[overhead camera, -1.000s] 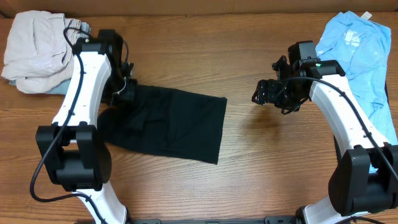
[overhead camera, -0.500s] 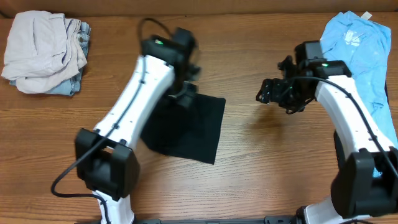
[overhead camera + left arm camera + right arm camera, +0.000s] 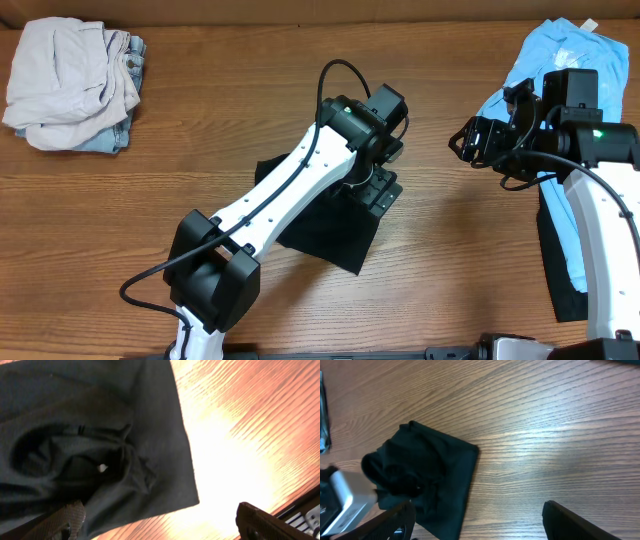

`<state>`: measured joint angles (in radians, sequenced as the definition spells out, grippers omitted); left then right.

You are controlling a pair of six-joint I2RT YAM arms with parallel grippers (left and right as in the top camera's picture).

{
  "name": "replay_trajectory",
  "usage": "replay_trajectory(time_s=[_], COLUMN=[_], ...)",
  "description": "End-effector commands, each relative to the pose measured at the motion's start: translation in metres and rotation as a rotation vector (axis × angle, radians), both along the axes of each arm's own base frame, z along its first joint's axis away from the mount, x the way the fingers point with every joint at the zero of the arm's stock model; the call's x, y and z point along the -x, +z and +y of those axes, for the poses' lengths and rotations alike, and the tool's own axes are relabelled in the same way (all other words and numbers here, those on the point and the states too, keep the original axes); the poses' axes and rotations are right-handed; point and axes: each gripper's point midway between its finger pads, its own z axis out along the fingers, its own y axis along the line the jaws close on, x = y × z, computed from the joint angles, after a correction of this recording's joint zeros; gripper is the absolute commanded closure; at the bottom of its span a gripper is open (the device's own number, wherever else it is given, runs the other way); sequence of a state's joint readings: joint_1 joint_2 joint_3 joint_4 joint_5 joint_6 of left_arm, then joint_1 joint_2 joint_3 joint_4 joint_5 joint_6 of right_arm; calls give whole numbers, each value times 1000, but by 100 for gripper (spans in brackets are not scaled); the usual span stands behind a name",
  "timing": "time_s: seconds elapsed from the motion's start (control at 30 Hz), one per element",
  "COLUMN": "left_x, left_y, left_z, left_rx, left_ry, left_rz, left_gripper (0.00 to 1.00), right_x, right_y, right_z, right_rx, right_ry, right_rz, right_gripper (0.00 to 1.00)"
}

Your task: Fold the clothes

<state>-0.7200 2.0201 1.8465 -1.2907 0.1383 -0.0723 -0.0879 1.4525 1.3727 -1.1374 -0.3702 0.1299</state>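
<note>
The black T-shirt [image 3: 322,218] lies folded over on itself at the middle of the wooden table, bunched along its upper right side. It also shows in the left wrist view [image 3: 100,440] and the right wrist view [image 3: 437,477]. My left gripper [image 3: 377,190] hovers over the shirt's right edge, jaws wide open [image 3: 162,527], with nothing between the fingers; one fingertip [image 3: 67,517] overlaps the cloth's edge. My right gripper [image 3: 472,141] stands open [image 3: 480,522] over bare wood, well to the right of the shirt. A light blue shirt [image 3: 572,75] lies spread at the far right.
A pile of beige and denim clothes [image 3: 70,85] sits at the back left corner. A dark cloth [image 3: 558,255] lies along the right edge beside the right arm. The left arm [image 3: 290,195] stretches diagonally across the table's middle.
The left arm swept from the left side to the right, carrying the shirt's left part over onto the rest, then opened its jaws and let go. The right gripper drew back to the right.
</note>
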Motion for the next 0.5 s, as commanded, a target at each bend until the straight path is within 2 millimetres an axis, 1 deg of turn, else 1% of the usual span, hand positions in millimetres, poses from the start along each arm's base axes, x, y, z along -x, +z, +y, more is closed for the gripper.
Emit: replay_trajectory(time_s=[0.0,0.1,0.17,0.23,0.33,0.37,0.47], left_x=[-8,-25,-41,-61,-90,-99,-124], left_y=[2,20,42,69,108,120,143], left_z=[-2,4,12,25,52,64,100], left_rx=[21,49,80,122,184,203,235], left_ry=[80,141,193,261,371,409,506], left_rz=[6,-23,-60,-106,-183,-209,-274], left_gripper=[0,0,0,0,0,0,0], right_x=[-3,-3,-3,-5,-7,-7,-9], right_y=[16,16,16,17,25,26,25], right_z=[1,1,1,3,21,28,59], right_rx=[-8,-8,-8,-12,-54,-41,22], right_ry=[10,10,11,29,130,170,283], right_rz=[-52,-52,-54,-67,-121,-139,-180], right_gripper=[15,15,15,15,16,16,16])
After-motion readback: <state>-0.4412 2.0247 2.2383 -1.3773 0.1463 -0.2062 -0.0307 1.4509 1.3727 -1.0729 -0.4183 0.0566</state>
